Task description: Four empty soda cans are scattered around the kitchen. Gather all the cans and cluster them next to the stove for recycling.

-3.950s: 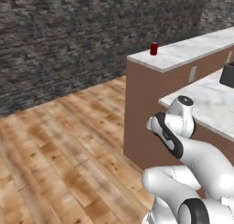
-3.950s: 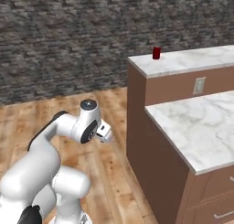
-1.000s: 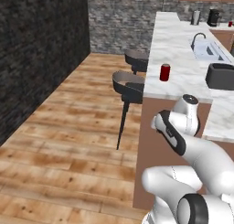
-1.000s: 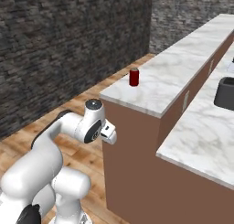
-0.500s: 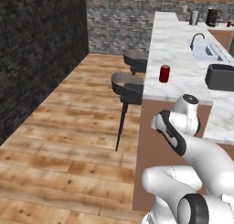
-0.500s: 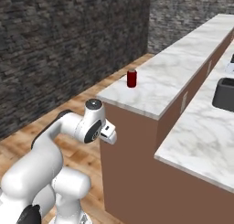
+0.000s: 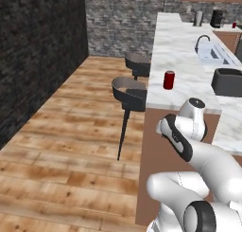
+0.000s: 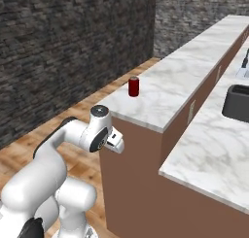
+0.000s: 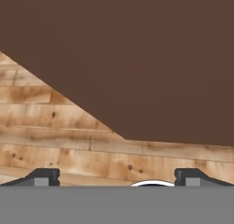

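- Pointing down at the brown island panel (image 9: 137, 58) and the wood floor (image 9: 55, 122) from the hand view, with the gripper (image 9: 116, 176) spread wide and empty, both dark tips far apart at the bottom edge.
- Hanging low beside the island's end in the right base view, gripper (image 8: 116, 144) just in front of the brown cabinet face, below the marble edge.
- Standing upright on the raised marble bar top (image 8: 194, 81), one red soda can (image 8: 133, 87), above and beyond the gripper, well apart from it and near the counter's near corner.
- Seen again in the left base view: soda can (image 7: 168, 80) on the pale counter strip, beyond the folded arm (image 7: 189, 127).
- Compared with half a second back: same can, same counter, same stools, the whole scene sitting almost the same in both base views, can only slightly shifted in the picture; arm posture unchanged, jaws as wide as before.
- Arm folded tight: elbow raised, forearm bent back toward the base, wrist turned downward.
- Farther off in the left base view: two dark bar stools (image 7: 130, 94) against the island's left side, a black boxy appliance (image 7: 228, 82) on the lower counter to the right, a sink with faucet (image 7: 208, 49) beyond it.
- At the far end, a small red object (image 7: 234, 25) on the back counter, too small to identify.
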